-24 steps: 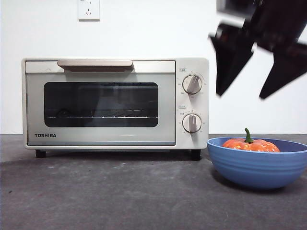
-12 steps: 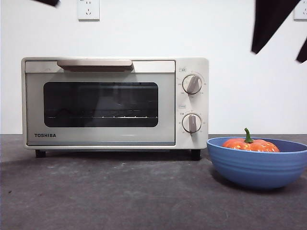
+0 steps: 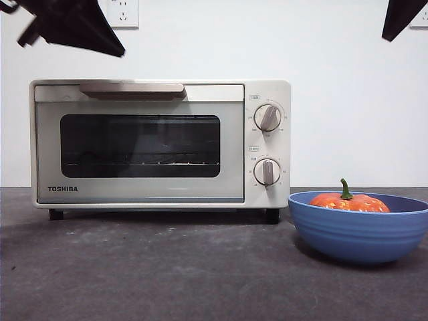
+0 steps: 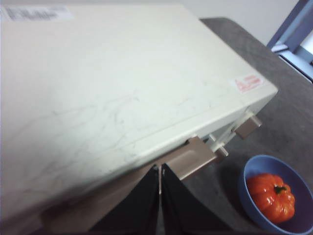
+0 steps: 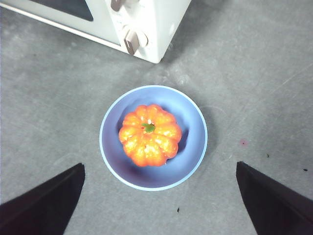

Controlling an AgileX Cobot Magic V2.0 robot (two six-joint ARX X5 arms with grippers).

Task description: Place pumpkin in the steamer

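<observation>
The orange pumpkin [image 3: 350, 202] [image 5: 149, 134] [image 4: 270, 197] with its green stem lies in a ribbed blue bowl [image 3: 359, 234] [image 5: 194, 147] to the right of the steamer. The cream TOSHIBA steamer [image 3: 160, 144] [image 4: 107, 88] stands with its dark glass door closed. My left gripper [image 3: 73, 27] [image 4: 159, 188] hangs shut over the steamer's top left, close to the beige handle [image 3: 132, 89] [image 4: 193, 157], with nothing in it. High above the bowl, my right gripper [image 5: 160, 165] [image 3: 400, 17] is open wide and looks straight down on the pumpkin.
Two round knobs [image 3: 268, 118] sit on the steamer's right side, nearest the bowl. A white wall with a socket [image 3: 124, 12] stands behind. Dark grey tabletop [image 3: 167, 267] stretches in front of the steamer.
The right gripper has risen from above the bowl to the top right corner. The left gripper has come into view at the top left, above the steamer.
</observation>
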